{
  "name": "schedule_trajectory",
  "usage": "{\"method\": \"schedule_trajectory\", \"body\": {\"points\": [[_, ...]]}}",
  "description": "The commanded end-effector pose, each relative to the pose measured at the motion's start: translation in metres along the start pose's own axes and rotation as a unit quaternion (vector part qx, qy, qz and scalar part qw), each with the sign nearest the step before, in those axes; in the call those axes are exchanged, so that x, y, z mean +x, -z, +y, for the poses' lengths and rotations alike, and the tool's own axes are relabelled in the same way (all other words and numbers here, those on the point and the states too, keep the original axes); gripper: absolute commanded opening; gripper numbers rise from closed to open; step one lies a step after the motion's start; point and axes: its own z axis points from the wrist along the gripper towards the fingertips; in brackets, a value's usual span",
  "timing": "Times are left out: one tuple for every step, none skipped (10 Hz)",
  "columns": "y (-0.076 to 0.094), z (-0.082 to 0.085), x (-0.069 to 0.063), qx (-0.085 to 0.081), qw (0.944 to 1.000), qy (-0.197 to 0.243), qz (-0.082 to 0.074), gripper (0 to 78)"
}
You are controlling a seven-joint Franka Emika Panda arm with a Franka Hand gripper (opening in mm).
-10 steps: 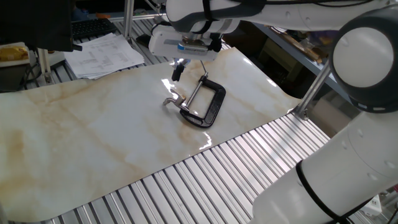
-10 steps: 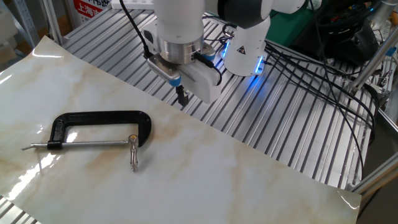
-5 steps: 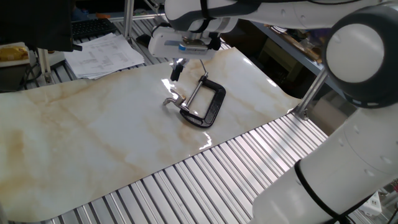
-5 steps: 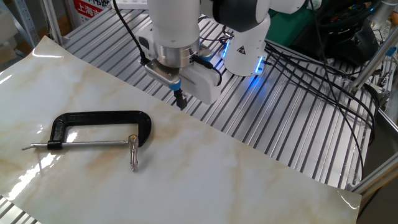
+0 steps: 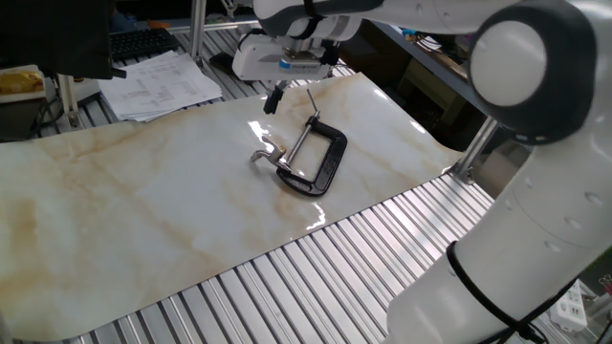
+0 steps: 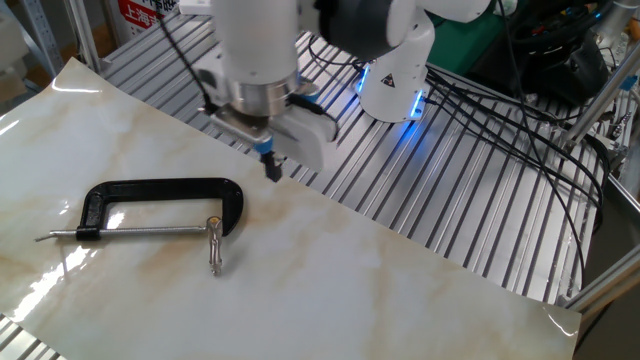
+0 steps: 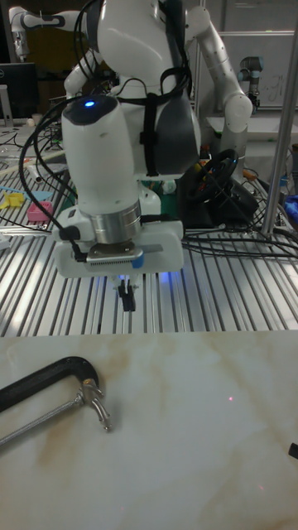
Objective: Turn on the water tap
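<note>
Plainly, the main risk is a miss. The water tap (image 6: 213, 243) is a small shiny fitting with a short bent lever, lying on the marble-patterned worktop (image 6: 330, 280) at the screw end of the black C-clamp (image 6: 170, 192), touching the thin screw rod (image 6: 140, 231). The gripper (image 6: 271, 167) hangs in the air above the worktop's far edge, well apart from the tap, with its fingers drawn together and nothing between them (any gap left is too narrow to make out).

A descent aimed slightly off would land the fingers on the clamp frame or the rod instead of the lever. The clamp does not look fastened down, so a sideways push on the lever could slide or spin the whole clamp across the glossy sheet rather than turn the tap. Pressing straight down on so small a part could also let the fingertips skid off its curved, shiny surface.

Against the frames a second ago, the gripper has travelled along the worktop's far edge towards the clamp's side, and in the other fixed view it now sits nearer the clamp's bow. The wrist has turned slightly with it. Clamp and tap lie where they lay, and the fingers look as closed as before.
</note>
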Motion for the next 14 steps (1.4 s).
{"method": "schedule_trajectory", "body": {"points": [[-0.006,-0.005,-0.015,0.001,1.0,0.001,-0.007,0.0],[-0.01,-0.006,-0.02,0.003,0.9999,-0.001,-0.011,0.0],[-0.011,-0.007,-0.023,0.003,0.9999,-0.002,-0.012,0.0],[-0.009,-0.009,-0.033,0.003,0.9999,-0.006,-0.01,0.0],[-0.009,-0.009,-0.034,0.003,0.9999,-0.007,-0.009,0.0],[-0.004,-0.012,-0.044,0.002,0.9998,-0.019,-0.007,0.0],[-0.002,-0.013,-0.048,0.002,0.9996,-0.026,-0.007,0.0],[0.0,-0.015,-0.053,0.002,0.9994,-0.034,-0.006,0.0],[0.001,-0.015,-0.054,0.001,0.9994,-0.035,-0.006,0.0],[0.001,-0.015,-0.054,0.001,0.9993,-0.037,-0.006,0.0],[0.0,-0.015,-0.054,0.001,0.9991,-0.042,-0.008,0.0],[0.0,-0.015,-0.054,0.002,0.999,-0.044,-0.008,0.0],[0.0,-0.015,-0.054,0.002,0.9989,-0.047,-0.008,0.0],[0.0,-0.015,-0.054,-0.003,0.9988,-0.049,-0.007,0.0]]}}
